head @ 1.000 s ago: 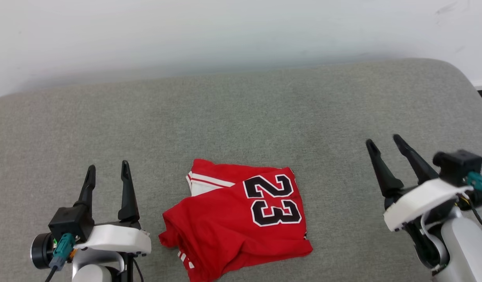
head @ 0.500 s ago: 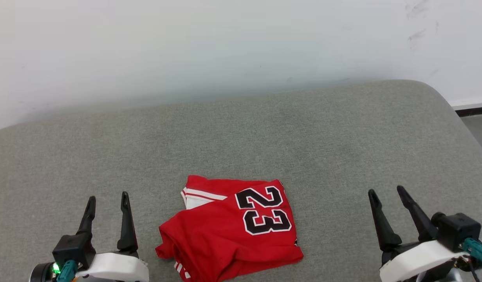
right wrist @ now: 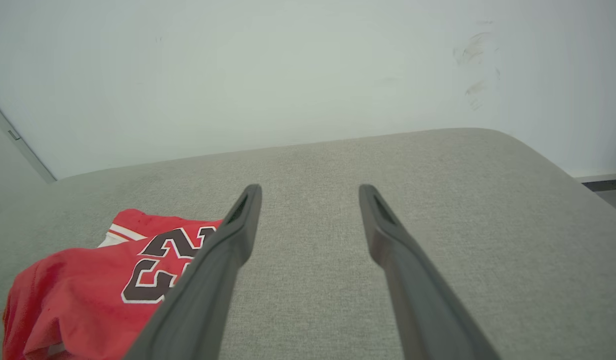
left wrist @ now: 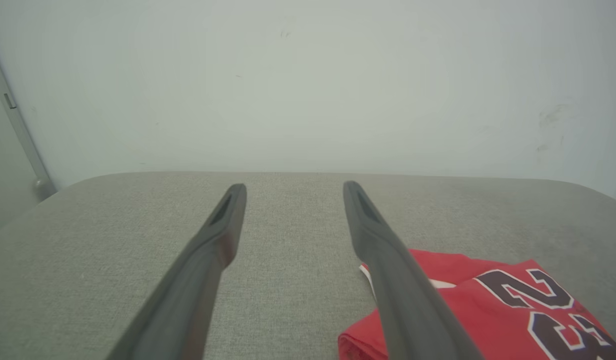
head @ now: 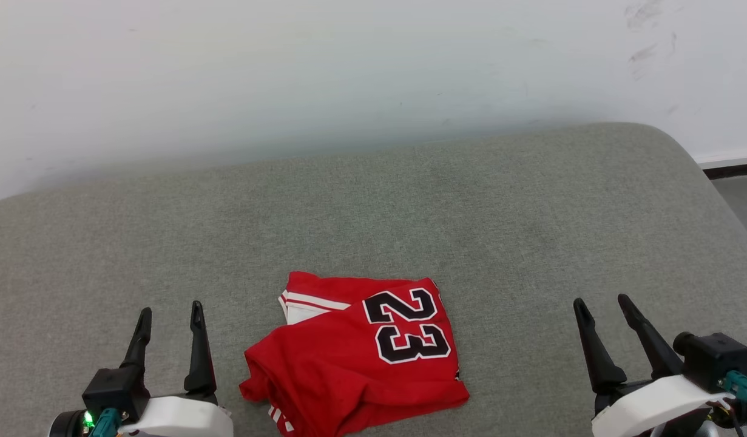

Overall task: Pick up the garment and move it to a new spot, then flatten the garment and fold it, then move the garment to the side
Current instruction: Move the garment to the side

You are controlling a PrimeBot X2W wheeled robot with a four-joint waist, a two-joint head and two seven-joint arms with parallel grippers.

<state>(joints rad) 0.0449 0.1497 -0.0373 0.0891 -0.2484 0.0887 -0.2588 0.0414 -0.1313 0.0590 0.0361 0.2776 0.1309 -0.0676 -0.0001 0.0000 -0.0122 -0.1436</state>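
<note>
Folded shirt (head: pixel 355 364) rests lower centre on a cushion (head: pixel 409 212), left end effector (head: pixel 170 309) and right end effector (head: pixel 600 300) flanking it, spread and empty, likely to shift it aside.

black number "23" outlined in white, printed on the folded red garment (head: pixel 355 370), digits lying sideways in the head view, partly hidden behind a finger in the right wrist view
</note>
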